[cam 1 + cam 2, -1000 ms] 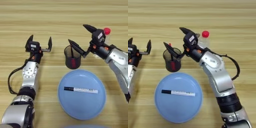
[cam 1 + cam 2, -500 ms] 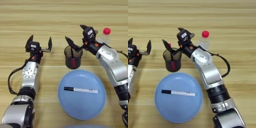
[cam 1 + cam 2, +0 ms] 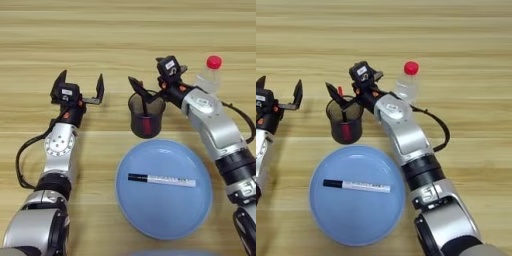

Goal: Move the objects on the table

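no readable text anywhere; white marker [image 3: 162, 179] has dark print along barrel, white tags atop both grippers, all too small to read

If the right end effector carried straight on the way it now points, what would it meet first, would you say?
Probably the cup: the right end effector points left, just above its rim, fingers open. Height is unclear, so it might pass over.

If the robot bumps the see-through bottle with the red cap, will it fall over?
Probably, quite easily. The clear plastic bottle with the red cap stands upright, tall and narrow, so a nudge near the top would likely tip it. It looks empty or nearly so, so it is probably light. Once down, its round body would likely roll along the wooden table.
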Controlling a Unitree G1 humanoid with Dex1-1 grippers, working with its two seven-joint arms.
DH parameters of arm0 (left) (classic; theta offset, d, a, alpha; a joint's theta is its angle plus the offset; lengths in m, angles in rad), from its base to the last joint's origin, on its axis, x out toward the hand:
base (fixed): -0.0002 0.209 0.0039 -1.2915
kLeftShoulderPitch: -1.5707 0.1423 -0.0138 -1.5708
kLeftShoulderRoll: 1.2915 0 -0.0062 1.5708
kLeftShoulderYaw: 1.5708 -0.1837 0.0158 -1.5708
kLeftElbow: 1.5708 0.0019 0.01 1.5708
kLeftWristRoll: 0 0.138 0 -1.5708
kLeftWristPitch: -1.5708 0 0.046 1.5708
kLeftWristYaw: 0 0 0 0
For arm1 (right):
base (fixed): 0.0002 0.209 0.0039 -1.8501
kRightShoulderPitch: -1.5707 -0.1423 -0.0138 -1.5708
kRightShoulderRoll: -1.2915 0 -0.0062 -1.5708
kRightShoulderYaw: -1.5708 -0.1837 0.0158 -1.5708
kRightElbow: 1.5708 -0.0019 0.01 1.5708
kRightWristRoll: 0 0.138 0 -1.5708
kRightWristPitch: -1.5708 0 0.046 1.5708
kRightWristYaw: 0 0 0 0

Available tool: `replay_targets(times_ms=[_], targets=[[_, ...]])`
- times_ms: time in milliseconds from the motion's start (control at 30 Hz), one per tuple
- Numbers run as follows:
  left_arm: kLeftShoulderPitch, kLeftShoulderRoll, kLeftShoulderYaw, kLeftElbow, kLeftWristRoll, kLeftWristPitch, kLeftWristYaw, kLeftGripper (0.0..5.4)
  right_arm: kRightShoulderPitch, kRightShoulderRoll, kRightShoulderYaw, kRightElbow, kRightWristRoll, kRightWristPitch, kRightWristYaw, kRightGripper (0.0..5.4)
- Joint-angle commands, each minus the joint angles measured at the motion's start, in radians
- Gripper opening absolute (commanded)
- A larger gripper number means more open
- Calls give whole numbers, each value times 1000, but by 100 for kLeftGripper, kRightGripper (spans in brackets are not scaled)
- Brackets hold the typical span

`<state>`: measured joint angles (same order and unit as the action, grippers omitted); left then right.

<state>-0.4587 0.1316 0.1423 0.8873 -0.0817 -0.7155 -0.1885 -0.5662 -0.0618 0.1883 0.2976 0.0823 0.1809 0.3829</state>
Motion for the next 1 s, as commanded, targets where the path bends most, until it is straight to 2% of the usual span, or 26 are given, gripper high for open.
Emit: replay_targets(times_ms=[33,133,267,1000], targets=[[-8,2,-4,1,3,-1,-4,540,-37,9,-10,42,-6,-14,8,538],[-9,1,-4,1,4,-1,-3,540,-40,12,-8,62,-6,-21,15,538],[-9,0,-4,1,4,-2,-2,540,-42,18,-10,84,-4,-27,23,505],[-9,-2,-5,1,4,-3,-1,540,-30,29,-5,94,4,1,72,248]])
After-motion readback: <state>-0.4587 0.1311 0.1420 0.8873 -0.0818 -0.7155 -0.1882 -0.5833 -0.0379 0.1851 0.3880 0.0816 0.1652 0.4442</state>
